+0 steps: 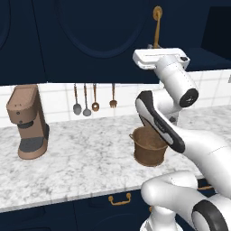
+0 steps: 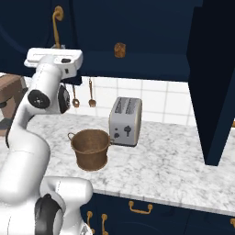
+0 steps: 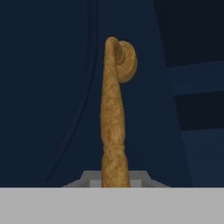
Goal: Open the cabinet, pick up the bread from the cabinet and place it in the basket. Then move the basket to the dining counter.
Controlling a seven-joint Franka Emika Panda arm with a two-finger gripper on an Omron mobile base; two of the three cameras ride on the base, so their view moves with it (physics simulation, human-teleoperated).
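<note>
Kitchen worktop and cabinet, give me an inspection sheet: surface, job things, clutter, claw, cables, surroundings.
Surface: marble worktop, white with grey veins, over navy drawers with brass pulls.
Job's things: basket upright on the worktop, beside the toaster; nothing seen inside it. Cabinet has its left door shut; the right side stands open in the right base view. Bread sits on the cabinet shelf.
Clutter: silver toaster; brown coffee machine; utensils hanging on the tiled wall.
Claw: claw shut on the brass handle of the left door.
Cables: nothing seen.
Surroundings: white tiled wall behind the worktop.
</note>
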